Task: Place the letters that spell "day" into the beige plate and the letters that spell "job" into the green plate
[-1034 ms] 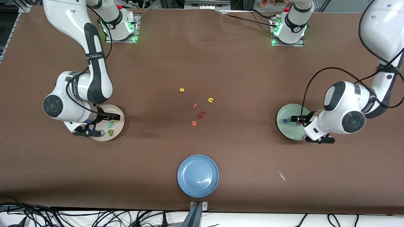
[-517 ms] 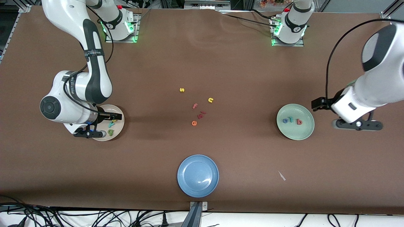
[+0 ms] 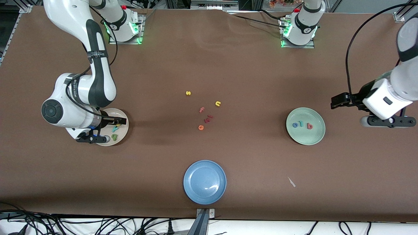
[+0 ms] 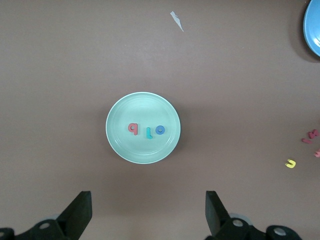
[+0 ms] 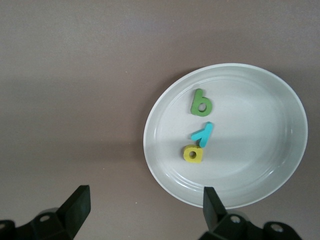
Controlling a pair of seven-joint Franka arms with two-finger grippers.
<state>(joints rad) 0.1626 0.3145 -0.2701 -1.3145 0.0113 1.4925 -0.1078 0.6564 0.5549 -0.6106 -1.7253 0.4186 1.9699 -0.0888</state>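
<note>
The beige plate (image 3: pixel 124 132) (image 5: pixel 155 150) lies toward the right arm's end of the table. In it are the dark green d (image 3: pixel 114 136) (image 5: pixel 201 102), the teal y (image 3: pixel 115 129) (image 5: pixel 203 133) and the yellow a (image 3: pixel 118 125) (image 5: pixel 193 153). My right gripper (image 3: pixel 115 122) (image 5: pixel 145 210) hangs open and empty over that plate's edge. The green plate (image 3: pixel 307 137) (image 4: pixel 143 150) holds the blue o (image 3: pixel 295 124) (image 4: pixel 159 130), teal j (image 3: pixel 301 124) (image 4: pixel 149 133) and red b (image 3: pixel 309 126) (image 4: pixel 133 129). My left gripper (image 3: pixel 338 101) (image 4: pixel 147 212) is open and empty, raised over bare table beside the green plate.
A blue plate (image 3: pixel 204 182) (image 4: pixel 312 25) sits near the front edge. Mid-table lie loose letters: yellow s (image 3: pixel 188 93), yellow n (image 3: pixel 218 103) (image 4: pixel 290 163), pink f (image 3: pixel 201 110), orange e (image 3: pixel 201 127) and small red pieces (image 3: pixel 209 118). A white scrap (image 3: pixel 291 182) (image 4: pixel 176 20) lies nearer the front camera than the green plate.
My left arm has drawn back from over the green plate toward its own end of the table, uncovering the o, j and b. The right arm has barely shifted.
</note>
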